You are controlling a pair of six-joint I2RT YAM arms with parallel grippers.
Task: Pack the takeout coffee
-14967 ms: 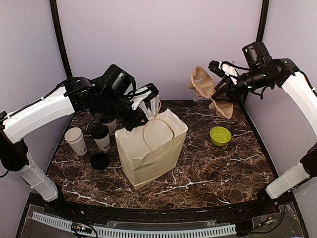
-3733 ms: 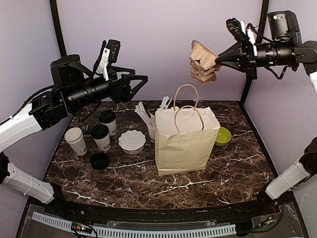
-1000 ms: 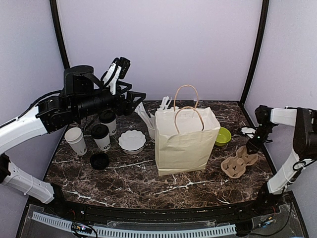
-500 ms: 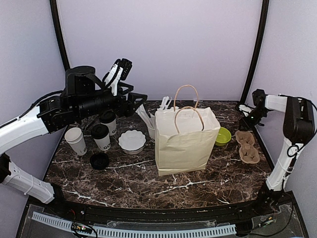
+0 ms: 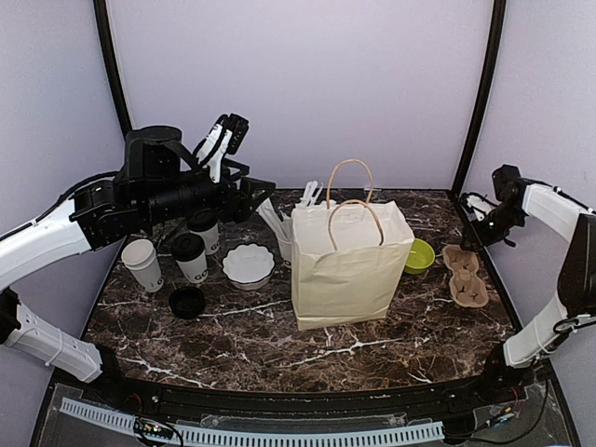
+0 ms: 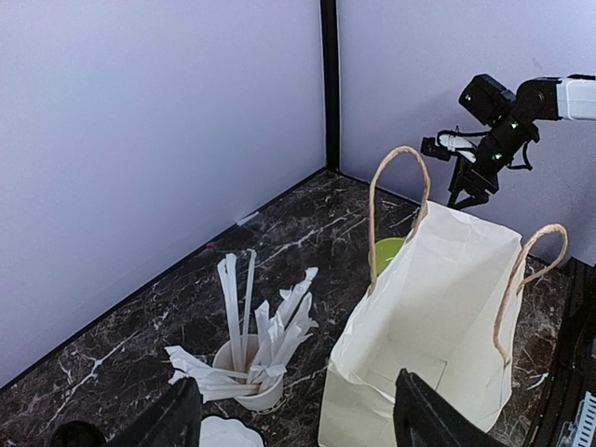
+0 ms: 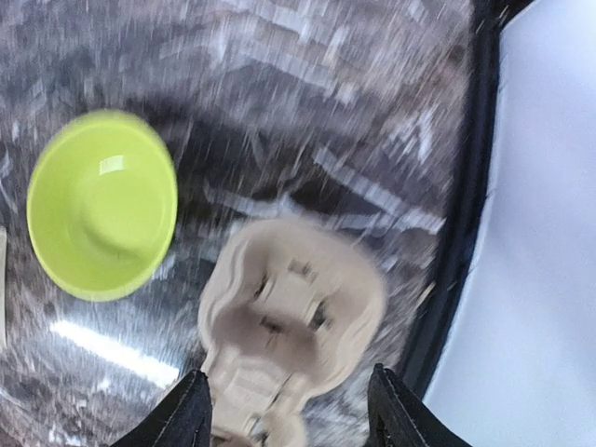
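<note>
Two takeout coffee cups with black lids [image 5: 203,227] [image 5: 191,257] stand at the left of the table, under my left arm. My left gripper [image 5: 253,189] [image 6: 298,433] hovers open and empty above the straw cup, left of the paper bag [image 5: 349,265] [image 6: 438,317]. Standing upright at the middle of the table, the bag has its handles up. My right gripper [image 5: 473,216] [image 7: 291,410] is open over the brown cup carrier [image 5: 464,276] [image 7: 293,317], which lies flat on the table by the right edge. Nothing sits between its fingers.
A lidless white cup [image 5: 142,264] and a loose black lid [image 5: 187,301] sit at the front left. The white scalloped bowl [image 5: 249,264] and the cup of straws [image 5: 284,233] [image 6: 247,372] are left of the bag. A green bowl [image 5: 420,254] [image 7: 101,203] lies between bag and carrier.
The carrier was set down by the right edge and now lies still. My right gripper has lifted off it, opened a little wider and is now lower than before. The left arm rose.
</note>
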